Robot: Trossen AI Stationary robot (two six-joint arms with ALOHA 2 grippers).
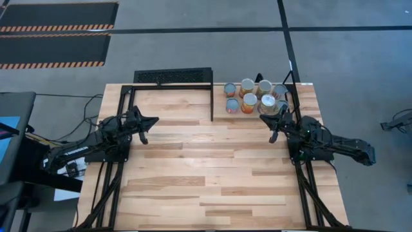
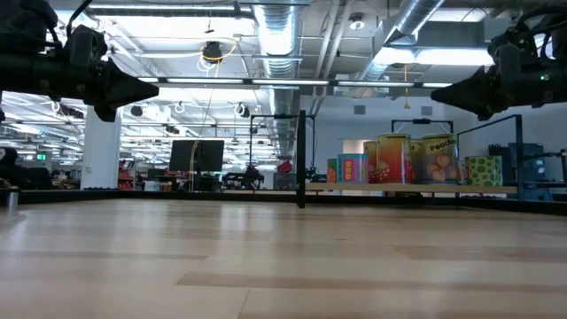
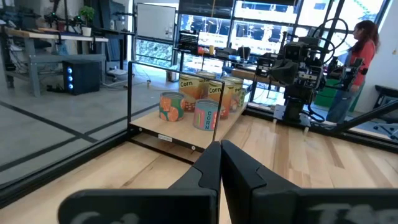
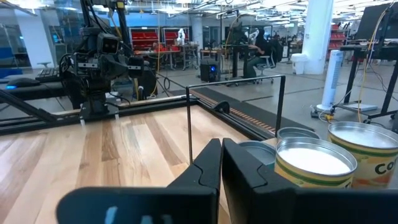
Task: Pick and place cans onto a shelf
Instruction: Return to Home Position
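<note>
Closed left claw (image 3: pixel 220 146) faces cans (image 3: pixel 207 114) labelled "Corn".

Shows pale planked wood in the table (image 1: pixel 212 167), smooth with a low satin sheen. Reads as bright metal on the tops of the cans (image 1: pixel 250 101), glossy printed labels around their sides. Looks thin, black, matt metal in the shelf frame (image 1: pixel 212 103). Appears dark matt plastic on the left gripper (image 3: pixel 219 145) and right gripper (image 4: pixel 221 144)
</note>
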